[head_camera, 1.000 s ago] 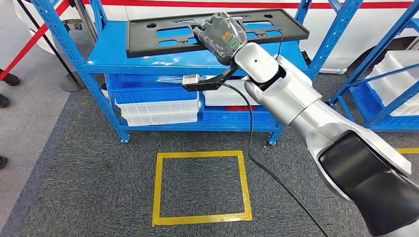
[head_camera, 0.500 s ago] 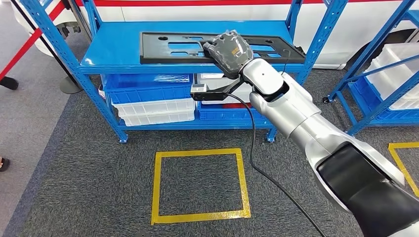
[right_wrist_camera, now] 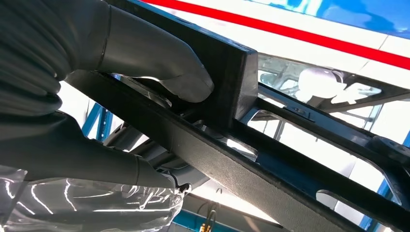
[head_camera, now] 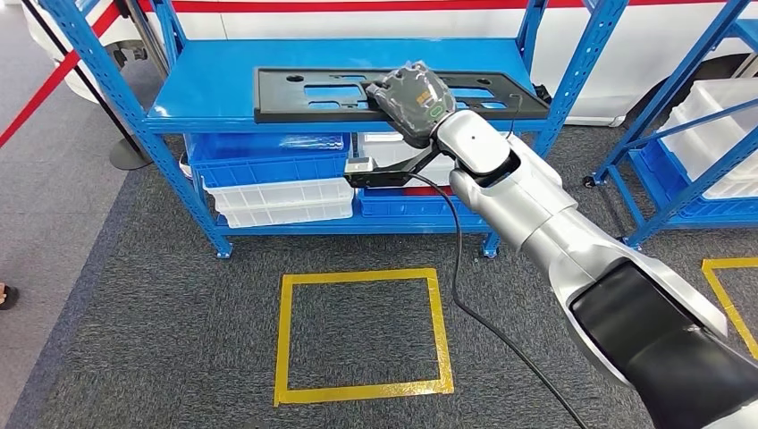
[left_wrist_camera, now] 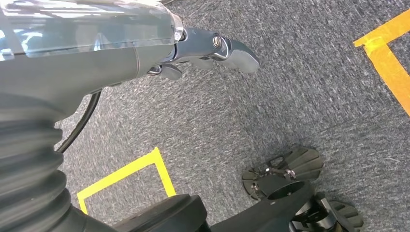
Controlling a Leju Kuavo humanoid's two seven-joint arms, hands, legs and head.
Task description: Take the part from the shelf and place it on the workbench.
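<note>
My right hand (head_camera: 411,96) is clamped on the black part (head_camera: 322,91), a long flat panel with cut-out slots that lies across the top level of the blue shelf (head_camera: 206,98). In the head view the hand sits on the panel's near edge, toward its right half, with my silver arm reaching forward from the lower right. Seen from my right wrist, my thick grey thumb (right_wrist_camera: 159,63) presses against one face of a black bar of the part (right_wrist_camera: 232,145) while my darker fingers (right_wrist_camera: 96,154) wrap the other side, so the bar is pinched between them. Whether the panel rests on the shelf top or is lifted just clear of it, I cannot tell. Below it, the lower level of the shelf holds blue and white bins (head_camera: 277,183). On the grey carpet in front of the shelf is a square of yellow tape (head_camera: 362,335), and a black cable (head_camera: 465,286) runs down from my right wrist past its right side. My left hand (left_wrist_camera: 212,48) hangs low over the carpet, holding nothing; its dark fingers lie close together and nearly straight, though I cannot tell whether they are closed up or loosely apart.
</note>
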